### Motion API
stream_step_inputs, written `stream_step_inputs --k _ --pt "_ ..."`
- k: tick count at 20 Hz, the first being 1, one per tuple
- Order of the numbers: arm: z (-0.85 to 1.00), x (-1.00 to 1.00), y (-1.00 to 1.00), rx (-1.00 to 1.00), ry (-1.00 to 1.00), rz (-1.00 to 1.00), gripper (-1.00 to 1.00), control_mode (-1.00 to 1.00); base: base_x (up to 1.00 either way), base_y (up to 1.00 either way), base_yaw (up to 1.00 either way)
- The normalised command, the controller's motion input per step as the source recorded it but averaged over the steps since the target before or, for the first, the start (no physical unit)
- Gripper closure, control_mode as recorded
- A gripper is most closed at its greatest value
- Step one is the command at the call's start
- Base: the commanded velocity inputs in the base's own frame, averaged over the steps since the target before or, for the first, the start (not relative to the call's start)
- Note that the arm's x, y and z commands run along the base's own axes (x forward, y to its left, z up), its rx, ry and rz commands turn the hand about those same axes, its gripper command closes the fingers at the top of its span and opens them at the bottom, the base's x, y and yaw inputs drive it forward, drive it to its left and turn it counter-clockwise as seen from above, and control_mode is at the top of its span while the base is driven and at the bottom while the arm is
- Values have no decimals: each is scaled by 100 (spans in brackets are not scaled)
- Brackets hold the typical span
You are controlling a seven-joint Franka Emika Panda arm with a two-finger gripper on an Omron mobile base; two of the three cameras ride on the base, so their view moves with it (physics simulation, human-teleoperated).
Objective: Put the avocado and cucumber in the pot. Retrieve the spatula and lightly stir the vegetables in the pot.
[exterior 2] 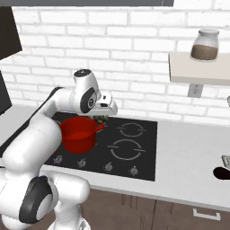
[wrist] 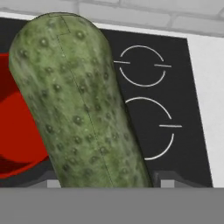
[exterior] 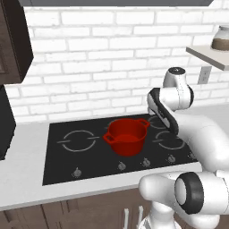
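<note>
Fig.: gripper (exterior 2: 101, 117) w/ jaws clamped on the cucumber (wrist: 81, 105), held lengthwise just above the right rim of the pot (exterior: 127, 135) on the hob (exterior: 80, 154), presumably staged for dropping in.

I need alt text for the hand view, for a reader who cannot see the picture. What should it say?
A bumpy green cucumber, held in the gripper, rises up the picture in close-up. Behind it on the left is part of the red pot; on the right is the black cooktop with white burner rings.
</note>
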Motion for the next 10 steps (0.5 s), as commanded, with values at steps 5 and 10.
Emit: stream_step_inputs --k 5,10 --pt "0 0 7 -1 1 4 100 -100 0 0 0" --pt "0 0 63 0 0 5 100 -100 0 0 0"
